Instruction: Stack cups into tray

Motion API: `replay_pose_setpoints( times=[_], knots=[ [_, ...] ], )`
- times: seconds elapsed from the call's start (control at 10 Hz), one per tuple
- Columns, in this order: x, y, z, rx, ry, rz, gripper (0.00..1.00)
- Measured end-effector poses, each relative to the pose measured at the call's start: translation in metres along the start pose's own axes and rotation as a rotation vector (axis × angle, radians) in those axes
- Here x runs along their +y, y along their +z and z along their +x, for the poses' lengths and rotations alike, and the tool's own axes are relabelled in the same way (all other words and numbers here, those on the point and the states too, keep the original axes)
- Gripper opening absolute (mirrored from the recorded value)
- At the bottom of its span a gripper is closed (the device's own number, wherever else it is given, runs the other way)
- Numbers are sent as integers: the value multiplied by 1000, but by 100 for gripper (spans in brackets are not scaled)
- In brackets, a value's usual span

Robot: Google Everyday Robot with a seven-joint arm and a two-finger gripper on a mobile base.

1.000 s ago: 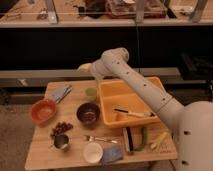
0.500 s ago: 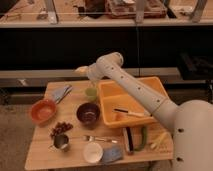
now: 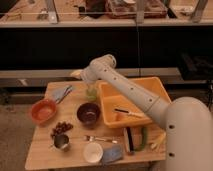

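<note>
gripper (image 3: 76, 74) pale tan, over far edge of light-wood counter (image 3: 50, 159). light-green cup (image 3: 91, 93), white cup (image 3: 93, 151), shiny metal cup (image 3: 62, 142); tray (image 3: 150, 82) yellow-orange; orange bowl (image 3: 44, 111), dark purple bowl (image 3: 88, 113).

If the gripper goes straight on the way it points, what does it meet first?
Probably the light-green cup just below the gripper, left of the yellow tray, though depth is unclear.

A small wooden surface (image 3: 42, 152) stands on a grey speckled floor (image 3: 12, 135). Behind it runs a long dark bench front (image 3: 60, 50), with a pale ledge (image 3: 30, 75) low down and a cluttered worktop (image 3: 75, 22) along the top. The light is dim and warm. The hand (image 3: 76, 74) hangs above the surface's far edge.
</note>
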Motion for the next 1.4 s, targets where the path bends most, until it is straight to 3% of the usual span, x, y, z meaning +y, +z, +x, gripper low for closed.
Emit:
replay_pose_setpoints(
  times=[0.5,1.4],
  knots=[
    [12,31,-5,-11,-49,-57,80],
    [31,56,16,-40,-108,-139,80]
  ],
)
